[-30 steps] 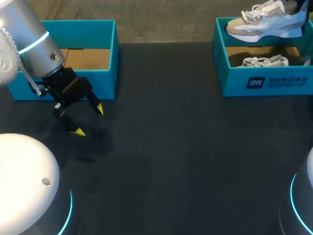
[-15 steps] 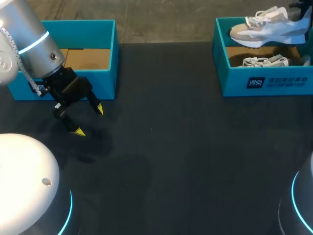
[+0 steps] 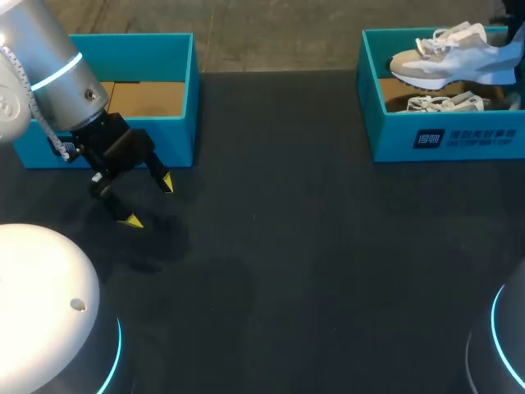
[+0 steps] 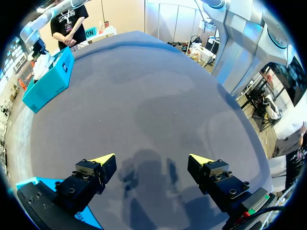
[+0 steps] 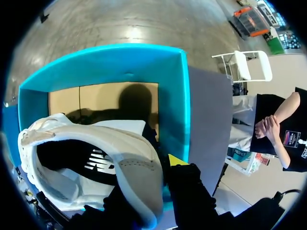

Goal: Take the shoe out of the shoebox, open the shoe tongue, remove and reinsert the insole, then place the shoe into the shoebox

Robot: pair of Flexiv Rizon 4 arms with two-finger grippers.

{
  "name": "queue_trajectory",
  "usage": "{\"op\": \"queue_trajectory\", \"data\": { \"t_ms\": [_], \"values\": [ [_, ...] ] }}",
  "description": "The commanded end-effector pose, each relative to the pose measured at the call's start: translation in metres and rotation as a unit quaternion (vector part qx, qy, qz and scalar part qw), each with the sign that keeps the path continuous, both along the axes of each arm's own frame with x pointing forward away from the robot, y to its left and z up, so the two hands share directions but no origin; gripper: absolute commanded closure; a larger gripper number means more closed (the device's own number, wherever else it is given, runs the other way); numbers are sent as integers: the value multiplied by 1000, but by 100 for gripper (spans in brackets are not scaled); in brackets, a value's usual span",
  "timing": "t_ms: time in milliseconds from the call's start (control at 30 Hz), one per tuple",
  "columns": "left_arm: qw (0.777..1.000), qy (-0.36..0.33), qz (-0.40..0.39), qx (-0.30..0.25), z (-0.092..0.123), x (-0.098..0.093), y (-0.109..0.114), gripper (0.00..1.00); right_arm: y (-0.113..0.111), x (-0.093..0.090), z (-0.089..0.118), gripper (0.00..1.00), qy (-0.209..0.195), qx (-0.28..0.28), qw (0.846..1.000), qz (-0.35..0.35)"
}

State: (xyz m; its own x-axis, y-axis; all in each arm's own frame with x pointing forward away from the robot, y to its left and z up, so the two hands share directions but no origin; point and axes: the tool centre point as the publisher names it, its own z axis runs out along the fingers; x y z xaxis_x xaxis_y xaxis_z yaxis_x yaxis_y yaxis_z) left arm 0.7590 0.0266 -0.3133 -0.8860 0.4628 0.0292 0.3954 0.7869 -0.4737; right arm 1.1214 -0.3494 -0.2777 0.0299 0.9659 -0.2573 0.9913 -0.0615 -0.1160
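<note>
Shoe [image 3: 447,61] hung above the shoebox [image 3: 443,135], its heel clamped in the right end effector [image 5: 160,179]. Left end effector [image 3: 148,202] hovered over the worktop [image 3: 312,246], fingers apart. Light and soft-uppered, the shoe would likely flex; the stiffer heel seemed the safer hold.

**Setting:** robot manipulation lab, bench test station.

**Evidence:**
- A dark matte bench [image 3: 312,246].
- A silver left arm [image 3: 49,74] with a cyan light ring, entering at the upper left of the frame.
- A white housing [image 3: 41,287] at lower left and a grey housing [image 3: 509,336] at lower right, both rounded with cyan glow bands.
- Two open teal boxes staged at the far corners: left shoebox [image 3: 176,90] and right shoebox [image 3: 443,139].
- A pale shoe [image 3: 443,61] held aloft over the right shoebox.
</note>
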Motion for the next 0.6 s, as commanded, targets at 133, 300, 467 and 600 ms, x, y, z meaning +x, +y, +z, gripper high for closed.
{"op": "queue_trajectory", "data": {
  "t_ms": [133,300,467,600],
  "values": [
    [1000,-1,0,1,0,-1,0,0,1,6,-7,100,8,-2,1000,5],
    [1000,-1,0,1,0,-1,0,0,1,6,-8,100,9,1,1000,5],
    [1000,-1,0,1,0,-1,0,0,1,7,-9,100,13,-2,1000,6],
    [1000,-1,0,1,0,-1,0,0,-1,5,-13,100,18,0,1000,6]
  ]
}}
